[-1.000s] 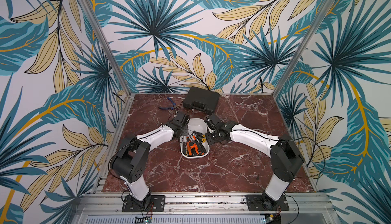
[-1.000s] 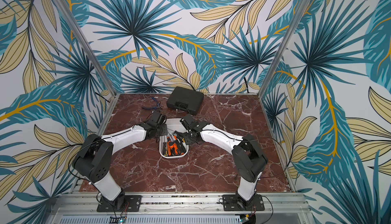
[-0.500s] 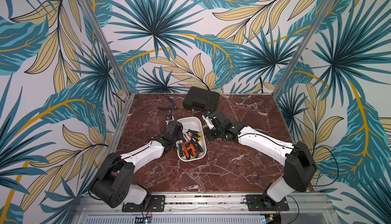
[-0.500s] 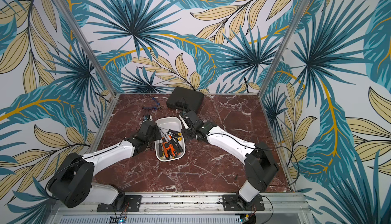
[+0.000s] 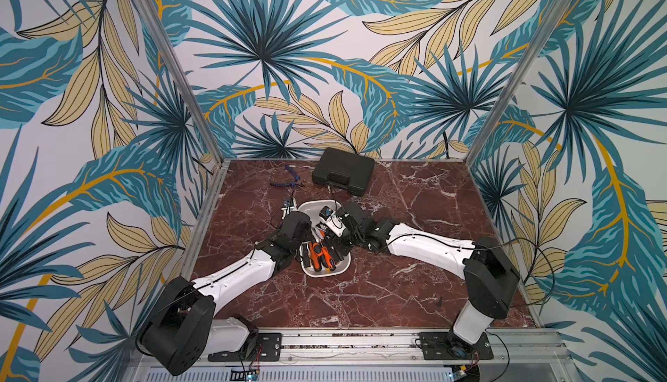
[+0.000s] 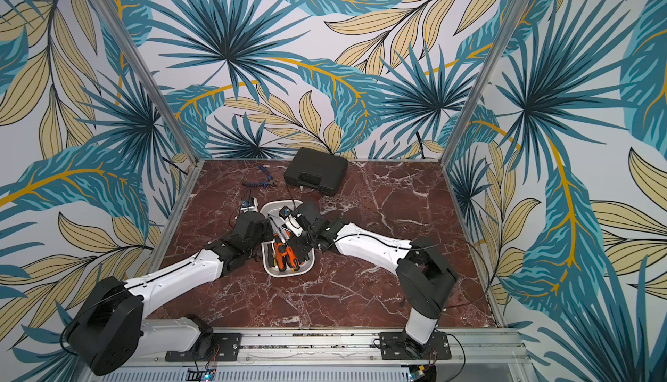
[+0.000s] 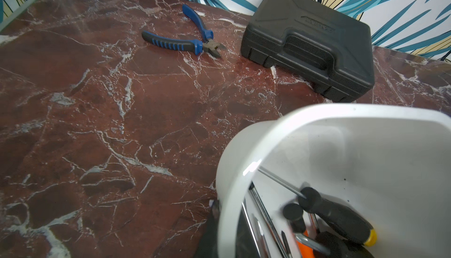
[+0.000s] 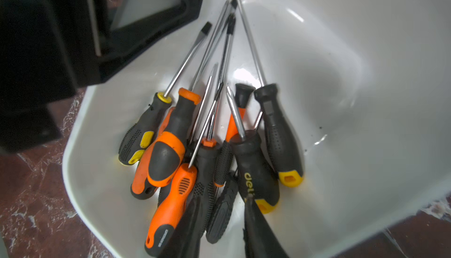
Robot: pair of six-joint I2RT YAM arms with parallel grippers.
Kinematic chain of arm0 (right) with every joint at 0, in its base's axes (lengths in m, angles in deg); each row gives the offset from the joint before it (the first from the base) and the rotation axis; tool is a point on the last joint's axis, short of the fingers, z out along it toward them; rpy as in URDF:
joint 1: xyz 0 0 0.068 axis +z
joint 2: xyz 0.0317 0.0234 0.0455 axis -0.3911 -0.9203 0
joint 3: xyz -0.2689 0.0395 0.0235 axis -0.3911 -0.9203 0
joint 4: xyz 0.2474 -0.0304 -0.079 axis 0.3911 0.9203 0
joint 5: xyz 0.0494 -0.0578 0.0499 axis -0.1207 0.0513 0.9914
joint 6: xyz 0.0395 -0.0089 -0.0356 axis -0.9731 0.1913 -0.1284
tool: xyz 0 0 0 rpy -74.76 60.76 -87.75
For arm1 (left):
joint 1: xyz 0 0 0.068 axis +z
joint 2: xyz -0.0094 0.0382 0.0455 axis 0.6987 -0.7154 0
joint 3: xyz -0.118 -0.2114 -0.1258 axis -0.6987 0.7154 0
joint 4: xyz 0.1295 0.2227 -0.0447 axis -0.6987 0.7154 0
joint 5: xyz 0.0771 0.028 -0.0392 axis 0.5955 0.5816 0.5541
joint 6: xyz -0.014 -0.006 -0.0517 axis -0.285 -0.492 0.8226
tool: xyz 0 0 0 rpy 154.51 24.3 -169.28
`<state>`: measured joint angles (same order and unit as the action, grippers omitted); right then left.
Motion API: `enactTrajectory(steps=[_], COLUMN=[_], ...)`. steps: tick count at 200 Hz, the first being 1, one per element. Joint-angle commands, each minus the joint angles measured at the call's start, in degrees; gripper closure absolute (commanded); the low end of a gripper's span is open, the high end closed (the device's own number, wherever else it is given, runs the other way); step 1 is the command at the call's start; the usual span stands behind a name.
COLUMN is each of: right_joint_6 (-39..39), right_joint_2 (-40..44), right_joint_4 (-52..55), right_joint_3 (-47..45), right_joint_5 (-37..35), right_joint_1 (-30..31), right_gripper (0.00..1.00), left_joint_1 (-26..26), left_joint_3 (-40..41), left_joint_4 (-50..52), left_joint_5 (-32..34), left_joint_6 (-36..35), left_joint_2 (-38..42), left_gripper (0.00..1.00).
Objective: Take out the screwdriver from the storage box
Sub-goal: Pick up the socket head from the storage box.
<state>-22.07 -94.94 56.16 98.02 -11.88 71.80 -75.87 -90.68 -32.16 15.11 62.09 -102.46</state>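
Observation:
The white storage box (image 5: pixel 317 206) (image 6: pixel 278 207) sits mid-table and holds several screwdrivers (image 5: pixel 319 253) (image 6: pixel 283 253) with orange, black and yellow handles. My left gripper (image 5: pixel 306 228) (image 6: pixel 267 225) is shut on the box's left wall, and the rim (image 7: pixel 341 112) runs between its fingers (image 7: pixel 212 220). My right gripper (image 5: pixel 334 250) (image 8: pixel 223 230) reaches down into the box (image 8: pixel 341 98) over the handle ends. Its dark fingers (image 8: pixel 258 232) stand a little apart on either side of a black ribbed screwdriver handle (image 8: pixel 222 215), beside an orange one (image 8: pixel 170 203).
A black hard-shell case (image 5: pixel 343 170) (image 6: pixel 315 170) (image 7: pixel 310 42) lies at the back of the marble table. Blue-handled pliers (image 5: pixel 287 181) (image 6: pixel 260 181) (image 7: pixel 180 42) lie to its left. Patterned walls and metal posts close in the back and sides.
My right gripper has come from the box's far right rim down among the handles, its fingers narrowing. The left arm has sunk lower while keeping hold of the box wall.

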Motion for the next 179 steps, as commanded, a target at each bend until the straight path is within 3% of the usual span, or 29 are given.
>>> enactTrajectory(steps=[1, 52, 98, 179], right_joint_6=[-0.81, -1.54, -1.33, 0.11], right_joint_2=[-1.09, -2.09, -4.43, -7.5], right_joint_4=[-2.87, -8.38, -8.16, -6.39], right_joint_3=[1.0, -0.1, 0.09, 0.3], right_joint_5=[-2.14, -4.49, -2.24, -4.54], right_joint_1=[0.25, 0.27, 0.27, 0.27], right_gripper=[0.68, 0.72, 0.71, 0.61], left_joint_1=[-0.78, -1.67, -1.85, -1.93], left_joint_3=[1.19, 1.76, 1.85, 1.85], left_joint_4=[-7.16, -7.63, -7.47, -7.17], left_joint_5=[2.1, 2.73, 2.64, 2.2], left_joint_6=[-0.5, -0.82, -0.55, -0.37], left_joint_2=[3.39, 4.48, 4.04, 3.68], left_gripper=[1.0, 1.0, 1.0, 1.0])
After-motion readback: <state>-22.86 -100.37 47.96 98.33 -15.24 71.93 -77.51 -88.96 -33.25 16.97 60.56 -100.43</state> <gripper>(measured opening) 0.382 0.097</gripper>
